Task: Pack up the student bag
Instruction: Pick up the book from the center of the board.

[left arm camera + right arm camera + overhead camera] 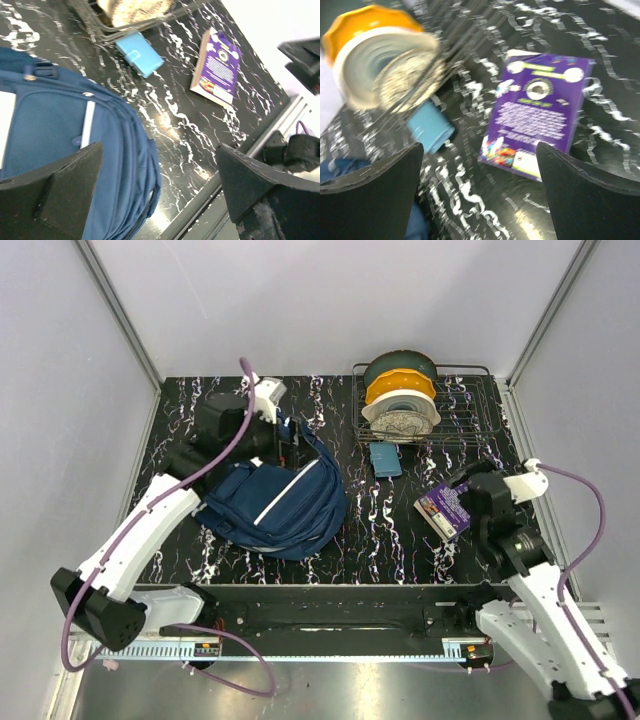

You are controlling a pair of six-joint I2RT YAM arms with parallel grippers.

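**Bag** point(275, 502): navy fabric, slumped and flattened on the black marbled desk point(380, 535). A white stripe is seen along one panel, and seamed ridges curve round the edge. A strap with a small buckle is noted at one end in the left wrist view.

**Location:** the bag lies directly beneath the left jaws. It is well apart from the right jaws, off to their left.

**Obscured:**
- In the top view the far end of the bag is covered by the left arm.
- In the left wrist view a white area on the bag is cut off at the frame edge and cannot be identified.
- Whether the bag's opening is zipped cannot be made out.
- The right wrist view is blurred, and only a scrap of blue fabric is seen at its lower left.

**Left jaws:** spread wide, with nothing held between them. One finger point(65, 192) is seen over the bag's fabric, but contact cannot be confirmed. The other finger point(255, 187) is over the desk's near edge.

**Right jaws:** spread wide and empty. A purple book point(537, 112) lies flat on the desk below them, untouched, and its print is unreadable. Beyond the jaws a light blue case point(431, 131) lies beside the book. Behind it, plates and bowls stand in a wire rack point(470, 415).
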